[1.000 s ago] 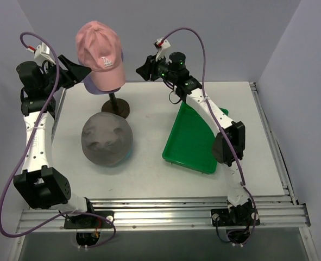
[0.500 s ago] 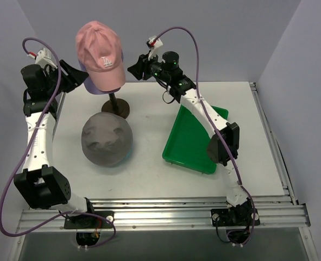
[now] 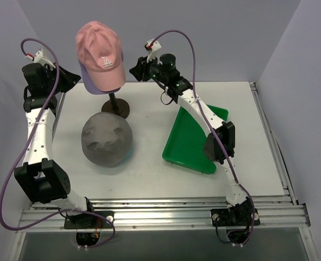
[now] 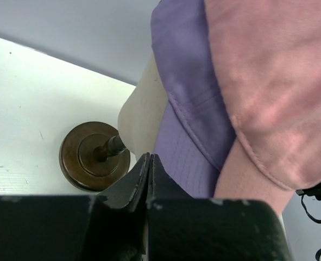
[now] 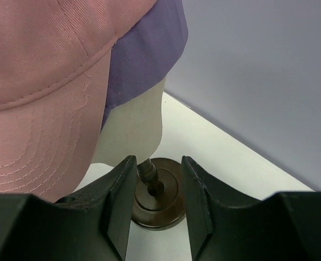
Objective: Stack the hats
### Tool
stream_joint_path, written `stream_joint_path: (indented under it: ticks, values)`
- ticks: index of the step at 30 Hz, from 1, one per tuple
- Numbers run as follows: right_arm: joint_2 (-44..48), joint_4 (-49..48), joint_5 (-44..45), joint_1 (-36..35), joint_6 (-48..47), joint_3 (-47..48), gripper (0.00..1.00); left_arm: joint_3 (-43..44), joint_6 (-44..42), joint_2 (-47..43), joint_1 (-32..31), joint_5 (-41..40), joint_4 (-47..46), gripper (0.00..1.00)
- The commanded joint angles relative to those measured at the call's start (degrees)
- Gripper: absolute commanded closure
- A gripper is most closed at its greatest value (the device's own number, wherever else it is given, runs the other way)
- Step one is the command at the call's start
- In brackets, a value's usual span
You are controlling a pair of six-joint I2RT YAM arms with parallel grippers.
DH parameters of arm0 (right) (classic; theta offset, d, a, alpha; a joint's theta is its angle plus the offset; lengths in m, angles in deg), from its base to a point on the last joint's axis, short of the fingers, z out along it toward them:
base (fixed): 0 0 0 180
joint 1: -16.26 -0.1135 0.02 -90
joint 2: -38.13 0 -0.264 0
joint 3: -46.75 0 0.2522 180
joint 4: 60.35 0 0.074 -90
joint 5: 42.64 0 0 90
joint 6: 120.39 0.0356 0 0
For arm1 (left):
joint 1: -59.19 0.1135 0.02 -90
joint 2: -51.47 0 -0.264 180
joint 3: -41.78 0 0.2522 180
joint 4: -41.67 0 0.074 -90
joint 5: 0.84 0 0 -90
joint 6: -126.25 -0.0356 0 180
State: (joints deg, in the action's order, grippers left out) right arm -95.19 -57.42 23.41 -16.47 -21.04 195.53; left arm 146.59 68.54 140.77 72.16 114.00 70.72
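Observation:
A pink baseball cap (image 3: 99, 54) sits over a lilac cap (image 3: 86, 83) on the cream mannequin head. The grey floppy hat (image 3: 107, 138) lies on the table in front of the stand. My left gripper (image 3: 69, 79) hangs just left of the caps, shut with nothing between its fingers. In the left wrist view its tips (image 4: 149, 156) meet in front of the lilac cap (image 4: 187, 109), below the pink cap (image 4: 269, 81). My right gripper (image 3: 133, 72) is open just right of the caps. In the right wrist view it (image 5: 157, 163) frames the stand's stem, empty, with the pink cap (image 5: 41, 81) and lilac cap (image 5: 144, 54) up left.
The mannequin head (image 4: 141, 119) stands on a thin stem over a round brown base (image 3: 115, 107). A green tray (image 3: 188, 142) lies tilted at the right of the table. Grey walls close the back and both sides.
My left gripper has shut and drawn back a little to the left of the caps. The right arm has swung left, closer to the caps, its jaws unchanged.

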Motion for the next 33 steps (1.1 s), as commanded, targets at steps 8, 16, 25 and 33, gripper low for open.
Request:
stream_joint_path:
  ticks: [8,16,25,33]
  values:
    - [-0.4,-1.8,1.8,-3.1,-2.6,3.9,0.66,3.3,-1.1,2.6,-0.1,0.8,-1.3,0.96]
    - [1.6,-1.2,3.8,-4.7,-4.6,1.6,0.67,2.9,-1.2,3.3,-1.5,2.2,-3.6,0.96]
    - [3.5,0.0,6.1,-6.5,-6.5,0.2,0.67,2.8,-1.3,3.5,-2.7,2.6,-4.4,0.96]
    - [4.2,0.1,6.2,-7.3,-7.3,-0.8,0.67,2.6,-0.9,3.3,-2.8,2.6,-4.7,0.96]
